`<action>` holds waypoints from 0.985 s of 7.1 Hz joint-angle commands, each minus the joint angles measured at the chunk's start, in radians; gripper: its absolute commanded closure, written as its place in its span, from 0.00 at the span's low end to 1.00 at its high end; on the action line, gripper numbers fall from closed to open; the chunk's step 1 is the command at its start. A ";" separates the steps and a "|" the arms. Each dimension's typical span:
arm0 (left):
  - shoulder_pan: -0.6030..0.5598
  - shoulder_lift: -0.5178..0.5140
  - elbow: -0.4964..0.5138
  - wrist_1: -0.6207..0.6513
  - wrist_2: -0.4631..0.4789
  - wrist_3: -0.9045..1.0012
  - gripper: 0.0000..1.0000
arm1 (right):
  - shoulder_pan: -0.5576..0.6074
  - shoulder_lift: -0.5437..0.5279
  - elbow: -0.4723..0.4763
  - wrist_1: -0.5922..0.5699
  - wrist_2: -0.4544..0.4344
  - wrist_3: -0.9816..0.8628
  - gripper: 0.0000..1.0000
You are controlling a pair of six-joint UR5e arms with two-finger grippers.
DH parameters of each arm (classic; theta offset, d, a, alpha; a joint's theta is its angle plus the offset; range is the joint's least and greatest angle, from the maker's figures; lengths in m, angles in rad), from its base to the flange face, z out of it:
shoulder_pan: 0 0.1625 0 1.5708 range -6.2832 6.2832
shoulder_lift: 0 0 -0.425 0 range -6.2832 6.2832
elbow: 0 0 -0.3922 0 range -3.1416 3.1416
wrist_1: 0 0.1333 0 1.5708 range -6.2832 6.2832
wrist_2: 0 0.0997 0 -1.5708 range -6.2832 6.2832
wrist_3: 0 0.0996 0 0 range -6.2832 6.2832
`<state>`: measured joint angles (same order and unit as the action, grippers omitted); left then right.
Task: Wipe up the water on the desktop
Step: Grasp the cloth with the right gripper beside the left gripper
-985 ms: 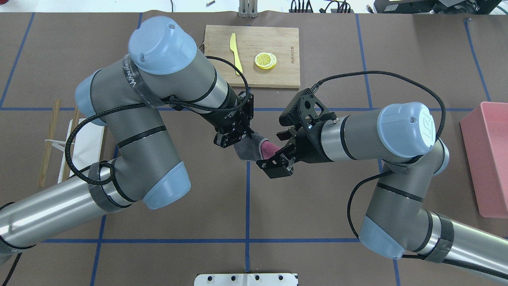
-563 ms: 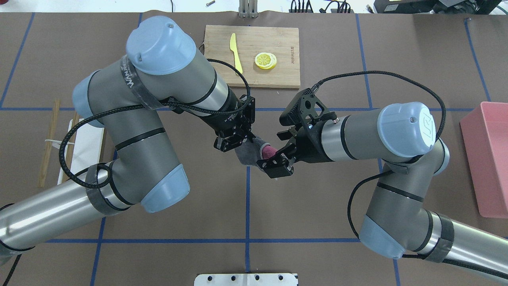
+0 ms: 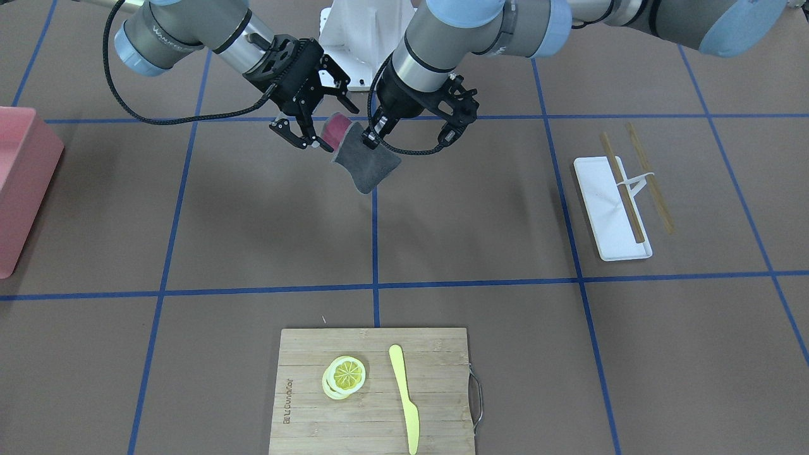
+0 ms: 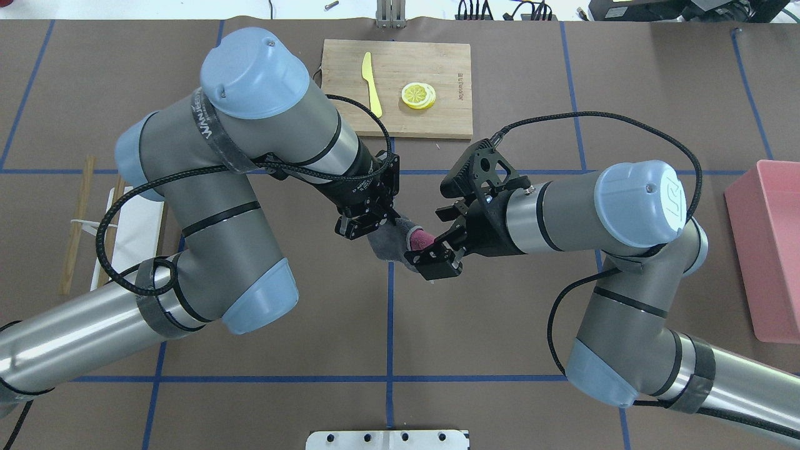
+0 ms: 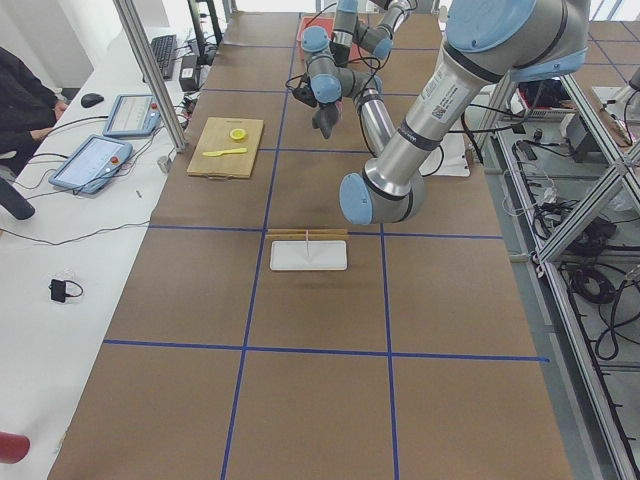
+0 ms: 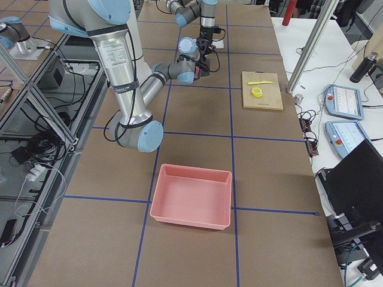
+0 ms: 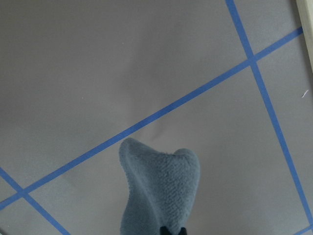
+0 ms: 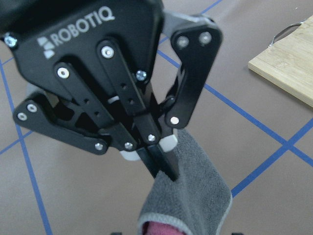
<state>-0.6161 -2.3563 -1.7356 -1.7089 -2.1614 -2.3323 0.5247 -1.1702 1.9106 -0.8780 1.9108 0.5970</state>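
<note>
A grey cloth (image 3: 370,167) with a pink inner side (image 3: 335,126) hangs above the brown desktop (image 3: 253,221) near its centre tape line. My left gripper (image 3: 368,140) is shut on the cloth's top edge; the right wrist view shows its pads (image 8: 164,171) pinched on the grey fabric (image 8: 200,196). My right gripper (image 3: 328,126) is open, and the cloth's pink end (image 4: 422,237) lies between its fingers. The left wrist view shows the cloth (image 7: 161,191) dangling over the desktop (image 7: 98,73). I see no water on the desktop.
A bamboo cutting board (image 4: 400,69) with a yellow knife (image 4: 372,81) and lemon slices (image 4: 417,95) lies beyond the grippers. A white tray (image 3: 610,202) with chopsticks is on my left. A pink bin (image 4: 769,250) stands at my right.
My left gripper has shifted slightly with the cloth. Less of the cloth's pink end shows between the right gripper's fingers. The right arm has barely moved.
</note>
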 commanded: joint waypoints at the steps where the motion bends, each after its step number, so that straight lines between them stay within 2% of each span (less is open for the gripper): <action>1: 0.007 -0.004 0.001 0.000 0.002 -0.004 1.00 | -0.002 0.001 0.008 0.001 0.001 0.024 0.60; 4: 0.022 -0.008 -0.001 0.000 0.005 -0.006 1.00 | 0.000 0.000 0.014 -0.001 -0.001 0.024 0.59; 5: 0.022 -0.008 -0.001 0.000 0.005 -0.006 1.00 | 0.000 0.000 0.015 -0.001 -0.001 0.024 0.65; 6: 0.022 -0.008 0.001 0.000 0.006 -0.004 1.00 | 0.000 0.000 0.013 -0.001 -0.001 0.024 0.88; 7: 0.022 -0.008 -0.001 0.000 0.005 -0.004 1.00 | 0.000 0.000 0.013 -0.001 0.001 0.024 1.00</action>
<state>-0.5939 -2.3638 -1.7359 -1.7088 -2.1562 -2.3368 0.5246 -1.1704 1.9240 -0.8789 1.9101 0.6212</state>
